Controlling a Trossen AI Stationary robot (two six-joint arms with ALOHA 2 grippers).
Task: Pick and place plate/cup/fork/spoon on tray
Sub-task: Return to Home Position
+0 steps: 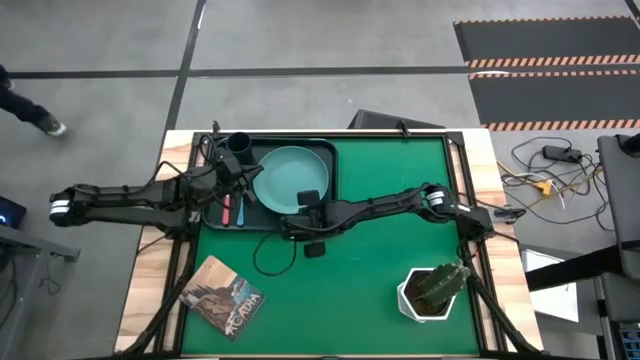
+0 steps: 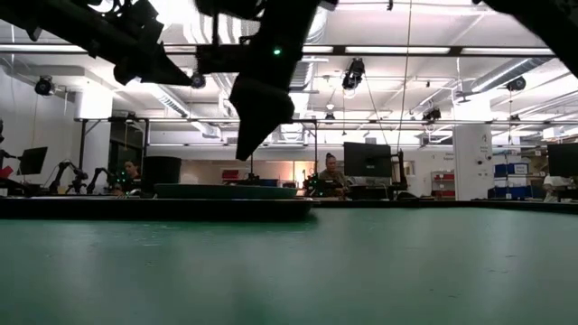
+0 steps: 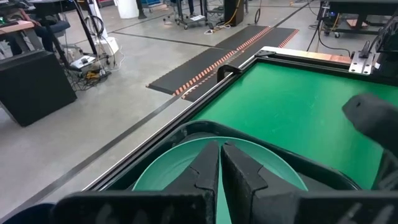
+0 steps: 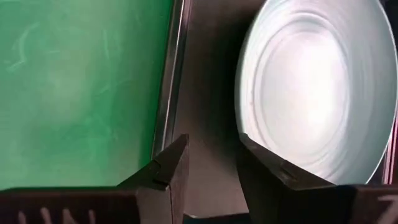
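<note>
The right tool (image 4: 212,148) fills the foreground of its own wrist view. Its two dark fingers stand apart with a clear gap and nothing between them. It hangs over the bare floor of the tray (image 4: 202,81), one finger just beside the rim of the plate (image 4: 317,87).

The left tool (image 3: 221,149) has its fingers drawn together, almost touching and gripping nothing. It hovers above the tray's left part in the high view and looks out across the plate.

The teal plate lies flat in the tray and takes up its right half in the high view. The cup (image 1: 240,146) stands upright in the tray's far left corner. The fork (image 1: 226,211) and spoon (image 1: 240,212) lie side by side along the tray's left side, the fork outermost and the spoon between it and the plate.

The tray sits at the far left of the green counter (image 1: 390,260). A book (image 1: 222,296) lies near the counter's front left, and a plant pot (image 1: 430,292) stands at its front right, both well apart from the tray.
</note>
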